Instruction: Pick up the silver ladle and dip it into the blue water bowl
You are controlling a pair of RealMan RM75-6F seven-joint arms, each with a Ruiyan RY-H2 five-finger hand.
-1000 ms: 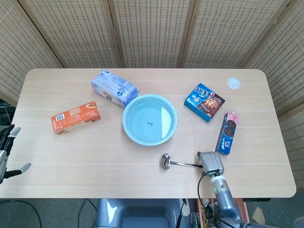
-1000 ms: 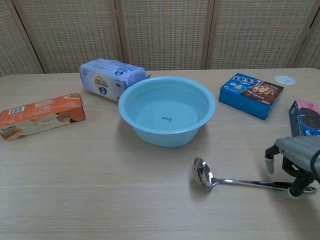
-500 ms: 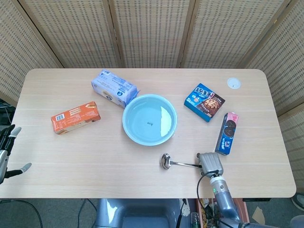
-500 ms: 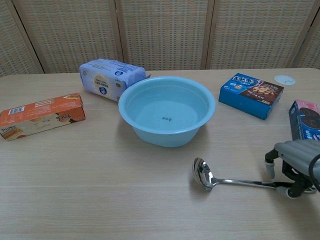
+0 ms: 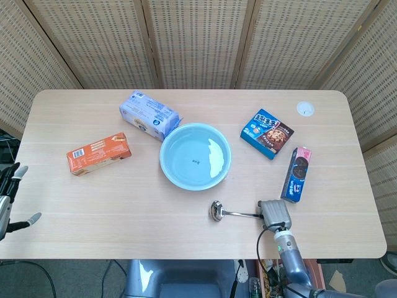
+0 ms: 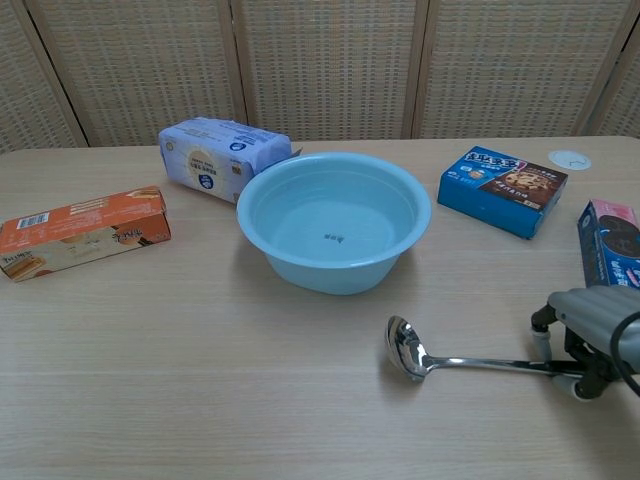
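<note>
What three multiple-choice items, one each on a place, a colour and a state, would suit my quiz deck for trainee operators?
1. Where does the ladle lie?
A. in the bowl
B. on the table before the bowl
C. on the orange box

2. What colour is the bowl?
A. light blue
B. red
C. green

3. What is the right hand doing?
A. hanging clear of the table
B. closing over the ladle's handle end
C. resting on the bowl

Key: B, the scoop rests on wood; A, its wall shows it; B, fingers sit around the handle.

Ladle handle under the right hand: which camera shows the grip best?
Chest view. It looks from the side at the right hand, whose fingers reach down around the handle end of the ladle on the table. In the head view the back of the hand hides the fingers, leaving only the ladle's bowl and front handle visible.
</note>
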